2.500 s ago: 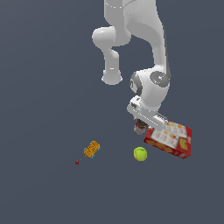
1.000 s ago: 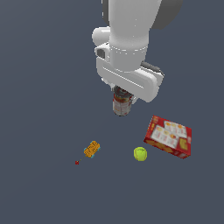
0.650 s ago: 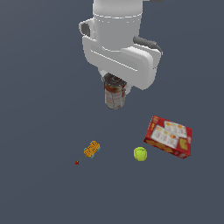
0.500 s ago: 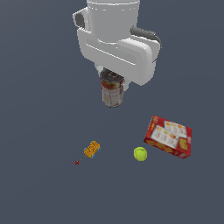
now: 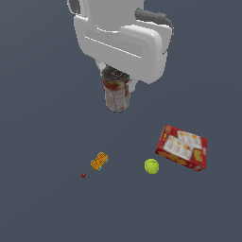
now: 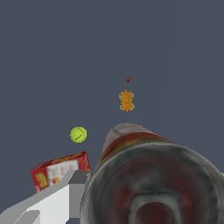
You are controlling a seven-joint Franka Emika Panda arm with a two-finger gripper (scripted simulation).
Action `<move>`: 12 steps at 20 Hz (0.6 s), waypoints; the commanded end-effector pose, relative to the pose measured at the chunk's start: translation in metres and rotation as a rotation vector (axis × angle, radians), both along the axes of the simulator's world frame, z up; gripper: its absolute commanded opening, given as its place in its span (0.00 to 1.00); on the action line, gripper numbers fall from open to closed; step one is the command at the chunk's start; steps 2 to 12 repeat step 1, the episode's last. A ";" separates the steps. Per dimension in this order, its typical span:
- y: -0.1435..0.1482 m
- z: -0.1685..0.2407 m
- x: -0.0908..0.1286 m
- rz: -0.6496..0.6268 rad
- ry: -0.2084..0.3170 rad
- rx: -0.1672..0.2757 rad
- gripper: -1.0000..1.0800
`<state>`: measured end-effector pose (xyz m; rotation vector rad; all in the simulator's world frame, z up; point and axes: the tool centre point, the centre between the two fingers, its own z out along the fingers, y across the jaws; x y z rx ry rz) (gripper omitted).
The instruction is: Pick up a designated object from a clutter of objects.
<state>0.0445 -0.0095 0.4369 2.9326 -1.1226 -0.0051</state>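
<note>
can (image 5: 116,94) is up in the air, hanging under the big white arm head, well above the dark floor (image 5: 42,142). red-and-white label, dark metal top tucked up against the arm body. it sits roughly upright, slightly tilted. claw (image 5: 116,79) is clamped on the can at its upper end; the fingers themselves are mostly hidden by the arm housing in the exterior view. in the wrist view the can (image 6: 151,183) fills the near part of the picture, dark round end toward the camera, with one grey finger (image 6: 65,192) pressed against its side.

rest of the clutter lies on the floor, well apart from the can. red box (image 5: 182,147) lies flat toward the exterior view's right, white panels on its top face. yellow-green ball (image 5: 151,166) sits just beside the box, on the box's left in the exterior view, not clearly touching it. small orange-and-teal block (image 5: 99,161) lies further to the exterior view's left, apart from the ball. tiny red speck (image 5: 83,176) near the block, just past it on the left. too small to tell what it is.

wrist view shows the same four: box (image 6: 59,170), ball (image 6: 78,134), block (image 6: 126,100), speck (image 6: 127,80).
</note>
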 end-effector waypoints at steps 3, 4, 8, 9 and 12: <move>0.000 0.003 0.001 0.000 -0.004 0.000 0.00; 0.000 0.003 0.001 0.000 -0.004 0.000 0.00; 0.000 0.003 0.001 0.000 -0.004 0.000 0.00; 0.000 0.003 0.001 0.000 -0.004 0.000 0.00; 0.000 0.003 0.001 0.000 -0.004 0.000 0.00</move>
